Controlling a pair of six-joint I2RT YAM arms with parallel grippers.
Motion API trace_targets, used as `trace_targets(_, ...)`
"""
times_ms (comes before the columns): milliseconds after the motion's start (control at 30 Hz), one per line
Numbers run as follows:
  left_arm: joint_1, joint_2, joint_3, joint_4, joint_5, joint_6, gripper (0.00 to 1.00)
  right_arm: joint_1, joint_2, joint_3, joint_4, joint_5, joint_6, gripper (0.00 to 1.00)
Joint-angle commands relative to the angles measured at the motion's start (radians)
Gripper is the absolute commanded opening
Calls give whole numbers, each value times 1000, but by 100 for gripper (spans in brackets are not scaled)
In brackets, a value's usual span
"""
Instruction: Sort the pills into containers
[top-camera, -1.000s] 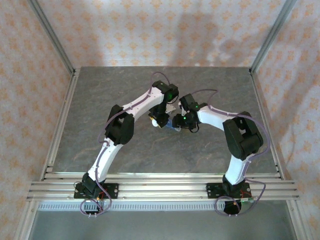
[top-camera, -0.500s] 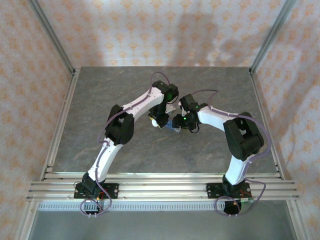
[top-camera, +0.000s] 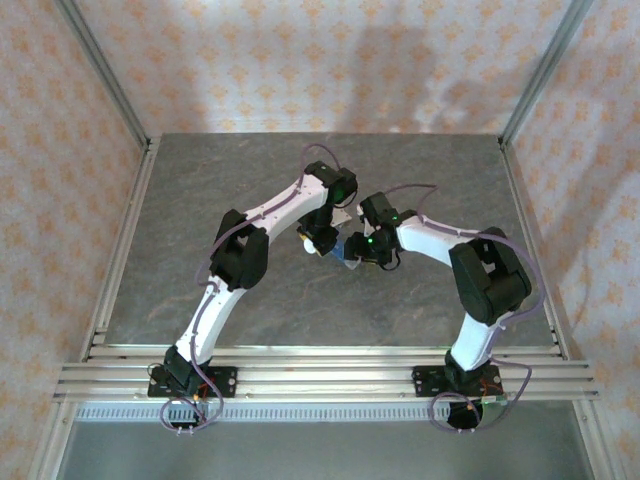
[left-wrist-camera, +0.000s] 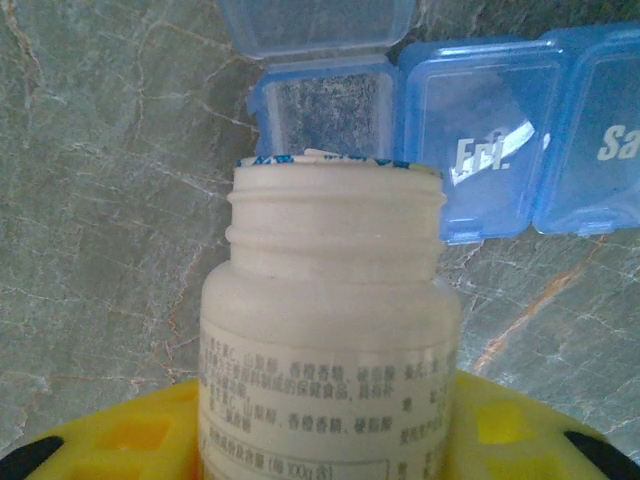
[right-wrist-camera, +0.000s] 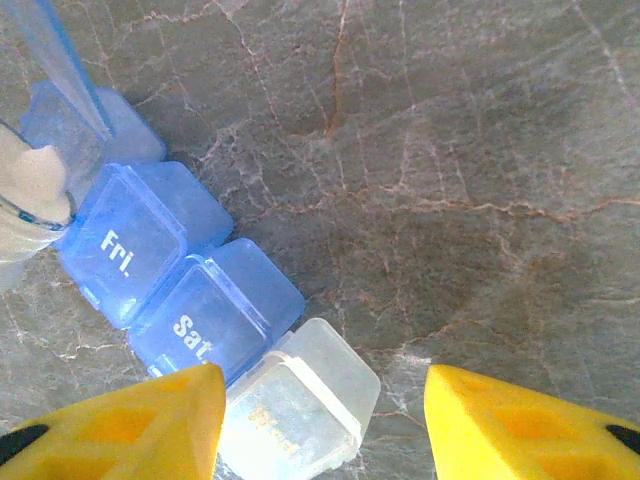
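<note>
A translucent light-blue pill box lay flat near the middle of the table, a short strip of joined square compartments. The end compartment stood open, its lid hinged back and upright, the stone showing through its floor. Beside it, the compartment marked "Fri." and the one marked "Sat" were closed. A clear, whitish compartment ended the strip.
</note>
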Motion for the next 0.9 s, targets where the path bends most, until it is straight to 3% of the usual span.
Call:
trace_targets(0,-3,-9,27,-25,-26,13,0,8,-21,-10,-43,8,8,55)
trace_targets(867,5,-58,54,-27,-34,17,0,8,19,1,-36,21,5,55)
